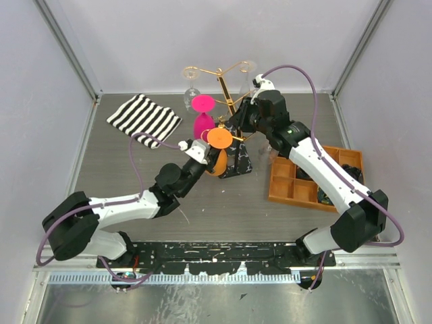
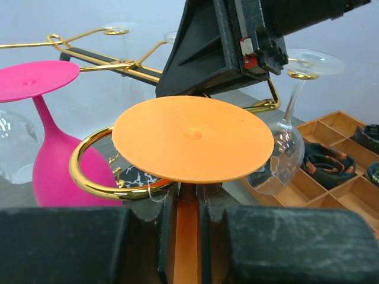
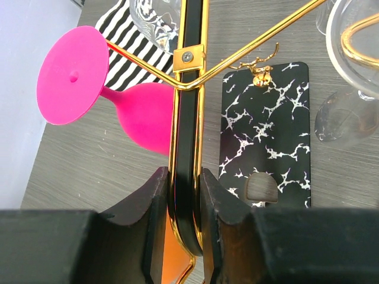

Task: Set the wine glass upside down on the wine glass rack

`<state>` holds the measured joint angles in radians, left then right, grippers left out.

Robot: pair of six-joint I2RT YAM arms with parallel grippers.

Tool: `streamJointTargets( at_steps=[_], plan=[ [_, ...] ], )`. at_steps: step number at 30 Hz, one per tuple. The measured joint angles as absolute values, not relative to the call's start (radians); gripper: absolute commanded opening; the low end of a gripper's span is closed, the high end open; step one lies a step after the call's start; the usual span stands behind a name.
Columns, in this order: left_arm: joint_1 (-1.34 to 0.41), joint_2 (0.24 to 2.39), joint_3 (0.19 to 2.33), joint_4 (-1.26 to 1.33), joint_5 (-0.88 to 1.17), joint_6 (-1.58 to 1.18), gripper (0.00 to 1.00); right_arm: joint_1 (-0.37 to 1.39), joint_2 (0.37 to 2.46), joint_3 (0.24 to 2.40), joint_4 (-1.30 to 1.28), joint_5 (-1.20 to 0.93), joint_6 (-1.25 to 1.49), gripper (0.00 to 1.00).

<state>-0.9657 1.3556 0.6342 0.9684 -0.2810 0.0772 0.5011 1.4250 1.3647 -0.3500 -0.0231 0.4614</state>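
**Wine glass, orange** [image 1: 219, 138]. Opaque, one colour all over, with a flat round foot, a slim stem and a rounded bowl. It is upside down with the foot on top, near the middle of the table [image 1: 121, 175], just on the near-left side of the rack's base. In the left wrist view the foot [image 2: 192, 139] sits above a curled gold arm end. Whether the stem stands inside that loop cannot be told.

**Left gripper** [image 1: 202, 150]. Clenched on the orange glass's stem, below the foot.

**Wine glass rack** [image 1: 227, 94]. Gold wire arms on a black-and-gold upright. It has a flat black base with white marbling [image 3: 266, 130] and stands mid-table towards the far edge.

**Right gripper** [image 3: 185, 195]. Clamped on the rack's upright, one finger on each side.

**Wine glass, pink** [image 1: 202, 103]. Opaque, hanging upside down from an arm on the rack's left.

**Wine glasses, clear** [image 1: 191, 88]. Hanging upside down from the far and right arms.

**Striped cloth** [image 1: 143, 116]. Black and white, lying at the far-left corner.

**Compartment tray, orange** [image 1: 297, 202]. Sits by the right edge with dark items inside.
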Motion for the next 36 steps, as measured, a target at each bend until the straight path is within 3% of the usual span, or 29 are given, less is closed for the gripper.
streamJointTargets(
  at_steps=[23, 36],
  plan=[
    [-0.961, 1.510, 0.672, 1.215, -0.573, 0.233, 0.00, 0.501, 1.436, 1.365, -0.323, 0.000, 0.502, 0.01],
    [-0.957, 1.430, 0.654, 1.152, -0.599, 0.216, 0.00, 0.500, 1.436, 1.365, -0.318, 0.007, 0.505, 0.00]
  ],
)
